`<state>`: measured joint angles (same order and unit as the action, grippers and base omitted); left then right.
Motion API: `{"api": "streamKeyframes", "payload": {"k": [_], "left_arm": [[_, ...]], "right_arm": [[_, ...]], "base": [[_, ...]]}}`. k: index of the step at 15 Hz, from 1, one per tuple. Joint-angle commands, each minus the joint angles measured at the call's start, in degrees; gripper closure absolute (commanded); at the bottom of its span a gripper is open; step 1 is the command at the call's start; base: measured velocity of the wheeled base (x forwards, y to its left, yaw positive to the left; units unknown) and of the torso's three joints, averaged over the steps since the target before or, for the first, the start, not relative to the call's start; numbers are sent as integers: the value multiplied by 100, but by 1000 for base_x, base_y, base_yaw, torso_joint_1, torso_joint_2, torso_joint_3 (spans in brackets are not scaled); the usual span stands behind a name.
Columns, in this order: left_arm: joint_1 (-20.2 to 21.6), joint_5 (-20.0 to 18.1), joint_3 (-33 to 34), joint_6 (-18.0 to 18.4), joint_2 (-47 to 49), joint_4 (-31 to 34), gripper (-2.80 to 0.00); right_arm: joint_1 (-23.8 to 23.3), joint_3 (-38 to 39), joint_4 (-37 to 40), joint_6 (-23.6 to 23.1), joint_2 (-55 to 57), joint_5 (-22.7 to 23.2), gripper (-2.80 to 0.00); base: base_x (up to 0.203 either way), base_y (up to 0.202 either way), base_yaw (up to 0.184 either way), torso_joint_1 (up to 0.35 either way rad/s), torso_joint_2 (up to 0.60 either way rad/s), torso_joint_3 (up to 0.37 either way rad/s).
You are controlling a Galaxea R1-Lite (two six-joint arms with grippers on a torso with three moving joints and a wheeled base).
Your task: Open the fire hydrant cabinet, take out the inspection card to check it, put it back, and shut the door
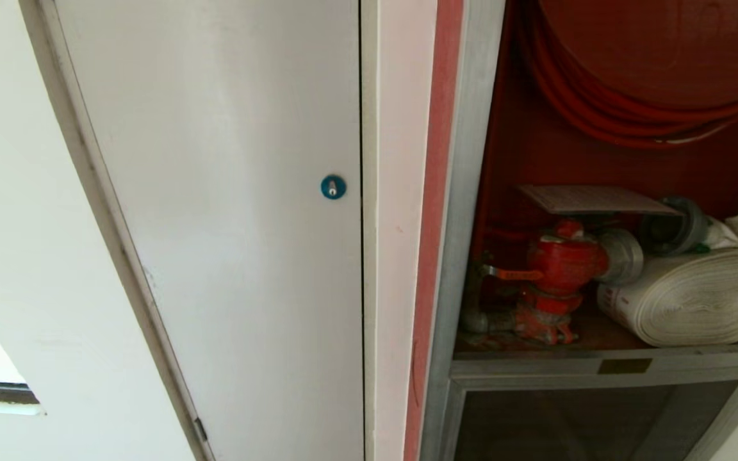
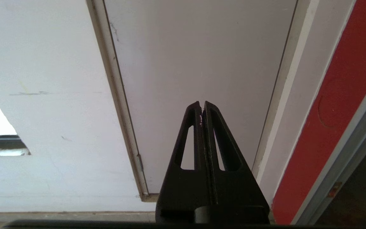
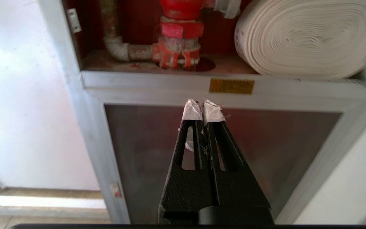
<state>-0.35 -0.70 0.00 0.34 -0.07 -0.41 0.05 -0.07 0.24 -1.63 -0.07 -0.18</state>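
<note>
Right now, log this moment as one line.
cabinet: open | card: lying on red valve | left gripper: shut, empty | right gripper: shut, empty, before lower glass panel

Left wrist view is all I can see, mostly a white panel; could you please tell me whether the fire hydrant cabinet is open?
Observer: Yes, in the head view the fire hydrant cabinet stands uncovered, its red interior showing.
Operator: Thank you. Where is the inspection card?
Observer: The inspection card lies flat just above the red valve.
Operator: And the right tool?
Observer: The right tool is shut and empty, pointing at the lower glass panel under the shelf.
</note>
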Motion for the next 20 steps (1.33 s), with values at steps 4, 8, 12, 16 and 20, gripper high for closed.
{"api": "streamKeyframes", "payload": {"k": [4,8,12,16,20], "left_arm": [[0,-1,0,-6,7,-3,0],[0,-1,0,-17,7,-3,0],[0,-1,0,-17,7,-3,0],[0,-1,0,-17,7,-3,0],[0,-1,0,-17,7,-3,0]], "right_arm": [[4,-1,2,-4,7,1,0],[4,-1,2,-4,7,1,0],[4,-1,2,-4,7,1,0],[4,-1,2,-4,7,1,0],[4,-1,2,-4,7,1,0]], "base": [[196,0,0,3,1,3],[120,0,-1,5,4,4],[0,0,0,0,0,0],[0,0,0,0,0,0],[0,0,0,0,0,0]]}}
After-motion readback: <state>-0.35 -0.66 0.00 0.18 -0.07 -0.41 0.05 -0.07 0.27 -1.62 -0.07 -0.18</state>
